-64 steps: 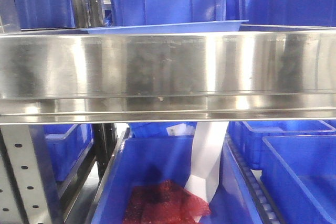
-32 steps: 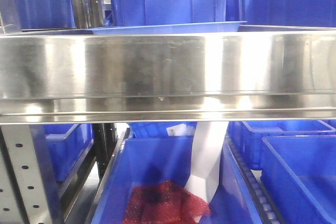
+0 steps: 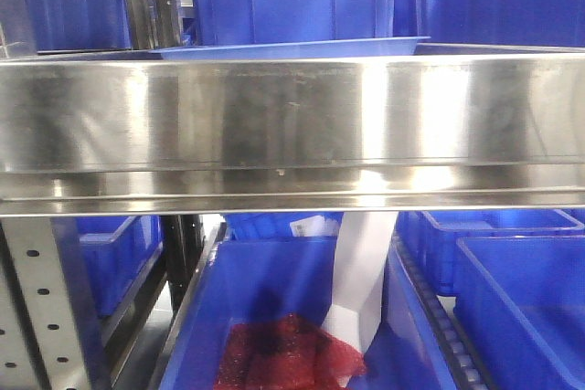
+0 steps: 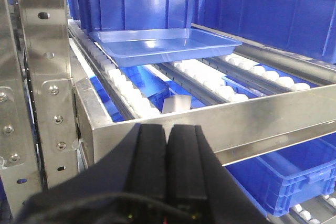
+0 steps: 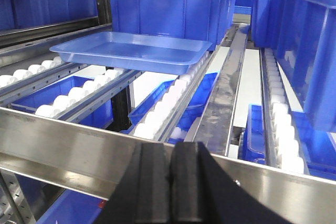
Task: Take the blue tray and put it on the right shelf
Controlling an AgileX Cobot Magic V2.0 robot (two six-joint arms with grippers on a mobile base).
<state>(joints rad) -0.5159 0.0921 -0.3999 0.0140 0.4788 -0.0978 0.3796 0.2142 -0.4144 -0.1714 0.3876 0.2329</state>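
The light-blue tray lies flat on the white roller tracks of the stainless-steel right shelf, behind its broad shiny front lip. In the front view only the tray's rim shows above that lip. My left gripper is shut with nothing in it, just in front of the lip and well short of the tray. My right gripper is also shut and empty, in front of the lip, with the tray ahead and to the left.
Deep dark-blue bins stand right behind the tray, with more along the right. A perforated grey upright rises at the left. Below the shelf, a blue bin holds a red mesh bag.
The tray's visible rim has shifted slightly to the right in the front view and the reflections on the lip have changed. Nothing else has visibly moved.
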